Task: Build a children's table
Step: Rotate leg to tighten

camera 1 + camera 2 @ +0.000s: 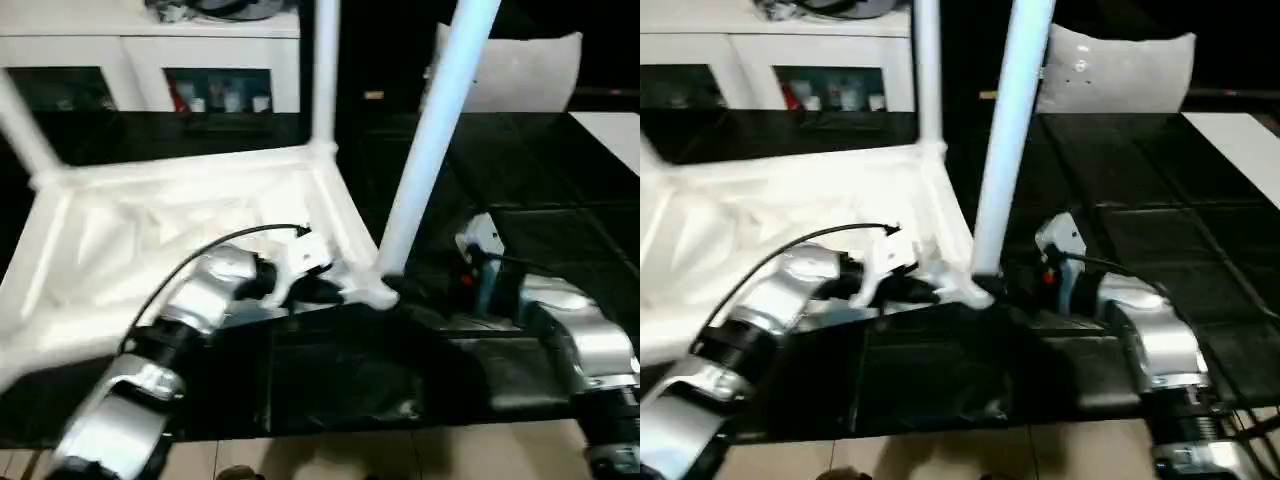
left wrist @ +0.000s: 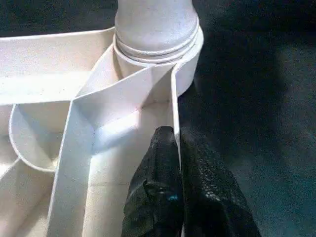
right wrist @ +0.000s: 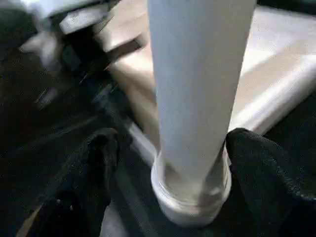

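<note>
Now, head views: the tabletop (image 1: 180, 215) lies upside down across the left half of the frame, on the dark work table, ribbed underside up.
Legs, head views: a near leg (image 1: 430, 140) rises from the corner socket (image 1: 375, 292) at centre frame; a far leg (image 1: 324, 70) stands at the far corner, and a third leg (image 1: 22, 125) slants at the upper left.
Arms, head views: the left gripper (image 1: 305, 290) sits low centre at the tabletop's near edge; the right gripper (image 1: 1035, 285) sits right of centre by the near leg's base.
Background, head views: a white cabinet (image 1: 140, 55) at upper left, a grey cushion (image 1: 525, 70) at upper right.
Left wrist view: the left gripper's black fingers (image 2: 158, 182) are pressed together on a thin upright rib of the tabletop, just short of the corner socket, where the leg's foot is seated.
Right wrist view: the right gripper's fingers (image 3: 256, 173) stand apart on either side of the leg, one near it at the socket collar, not clamped.
Handling, judged: hollow plastic, light and stiff but smooth and slippery; the legs offer leverage, so gripping low near the socket looks safest, and ribs suit pinching.
</note>
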